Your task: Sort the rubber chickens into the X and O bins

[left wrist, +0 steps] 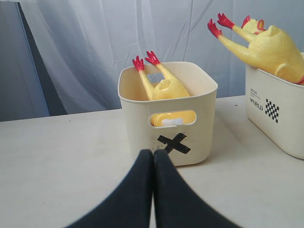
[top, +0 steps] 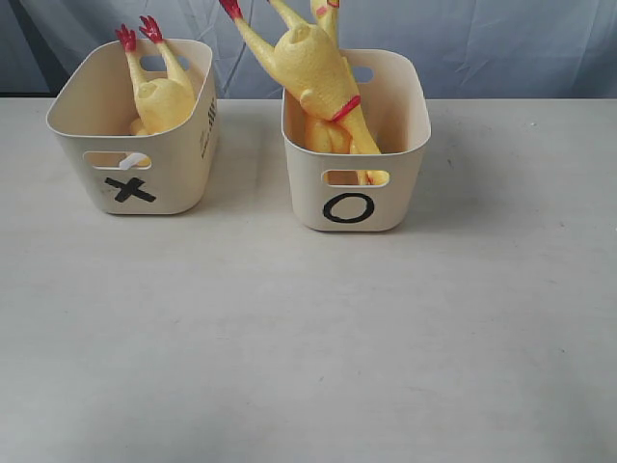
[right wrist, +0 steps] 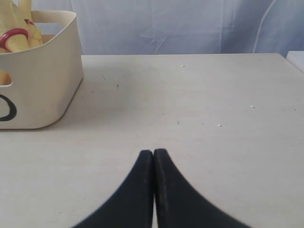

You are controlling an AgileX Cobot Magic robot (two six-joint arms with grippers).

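Ahead of left jaws: cream plastic X-marked tub (left wrist: 204, 118), yellow rubber chicken (left wrist: 168, 89) inside, red feet up
Ahead, aside of right jaws: cream O-marked tub (right wrist: 47, 71), yellow rubber chickens (top: 313, 68) inside
Left gripper (left wrist: 153, 153): jaws together
Right gripper (right wrist: 153, 153): jaws together

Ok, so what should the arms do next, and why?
Probably none beyond resting the arms: one chicken is in the X bin, other chickens in the O bin, no chicken lies on the table, and the left gripper and right gripper are shut, empty.
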